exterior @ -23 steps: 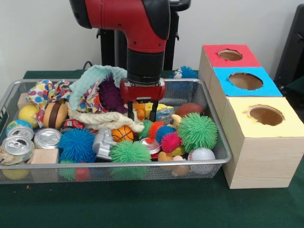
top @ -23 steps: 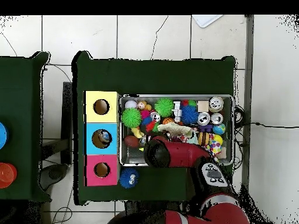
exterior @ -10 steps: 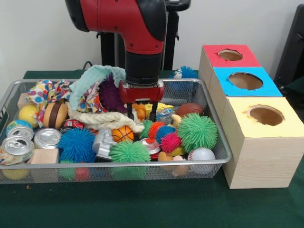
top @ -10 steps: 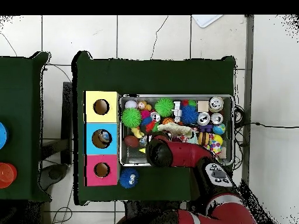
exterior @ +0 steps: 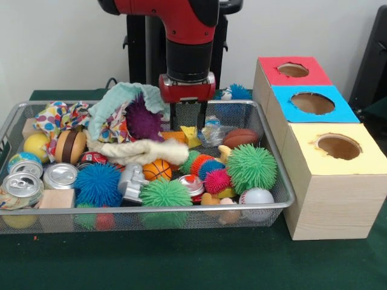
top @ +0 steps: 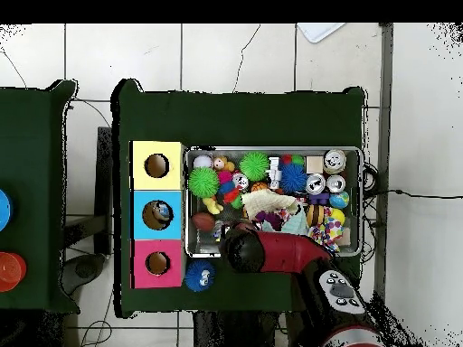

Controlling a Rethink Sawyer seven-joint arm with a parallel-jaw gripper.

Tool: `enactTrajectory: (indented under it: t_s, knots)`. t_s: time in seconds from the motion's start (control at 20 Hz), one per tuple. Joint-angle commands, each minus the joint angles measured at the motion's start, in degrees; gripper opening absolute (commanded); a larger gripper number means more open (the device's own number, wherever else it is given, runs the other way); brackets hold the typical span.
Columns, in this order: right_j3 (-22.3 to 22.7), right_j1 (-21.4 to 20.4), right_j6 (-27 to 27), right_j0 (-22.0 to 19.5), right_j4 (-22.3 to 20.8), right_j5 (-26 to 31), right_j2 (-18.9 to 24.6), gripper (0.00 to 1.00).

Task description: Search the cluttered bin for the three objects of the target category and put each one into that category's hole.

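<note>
My gripper (exterior: 188, 121) hangs over the far middle of the wire bin (exterior: 286, 192), fingers apart with nothing between them. Just below it lie a yellow and orange toy (exterior: 188, 136) and a crumpled clear wrapper (exterior: 211, 131). The bin holds a football (exterior: 240, 138), a basketball (exterior: 156, 170), a baseball (exterior: 257, 197), a large green spiky ball (exterior: 251, 167), a blue spiky ball (exterior: 97, 183), cans (exterior: 59, 175) and cloths (exterior: 132, 151). In the overhead view the arm (top: 271, 253) covers the gripper at the bin's (top: 271, 151) lower edge.
Right of the bin stands a wooden box row with a red-topped hole (exterior: 293, 69), a blue-topped hole (exterior: 312, 103) and a yellow-topped hole (exterior: 338, 146). A blue spiky ball (exterior: 236, 92) lies outside the bin, behind it. The bin's wire walls rise around the clutter.
The gripper has risen out of the clutter and shifted slightly right and toward the far wall. It came up empty; the yellow toy beneath it now shows.
</note>
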Motion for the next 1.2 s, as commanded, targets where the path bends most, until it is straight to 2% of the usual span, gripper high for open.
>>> enactTrajectory:
  t_s: [0.05,0.3,0.45,0.6,0.8,0.95,1.2]
  knots:
    - [4.76,-3.08,10.62,0.20,4.21,5.38,5.39,1.00]
    - [4.52,-2.73,16.76,3.85,8.58,0.08,2.04,1.00]
    - [4.51,-0.79,22.25,6.98,12.77,-8.34,-1.85,1.00]
    - [4.99,2.13,25.69,8.18,16.90,-16.42,-3.37,1.00]
    - [7.22,3.80,25.93,5.64,17.10,-22.63,-0.78,1.00]
    - [6.97,6.22,27.19,4.33,16.76,-26.86,0.72,1.00]
    - [5.32,8.64,26.00,5.18,15.67,-28.10,-1.60,1.00]
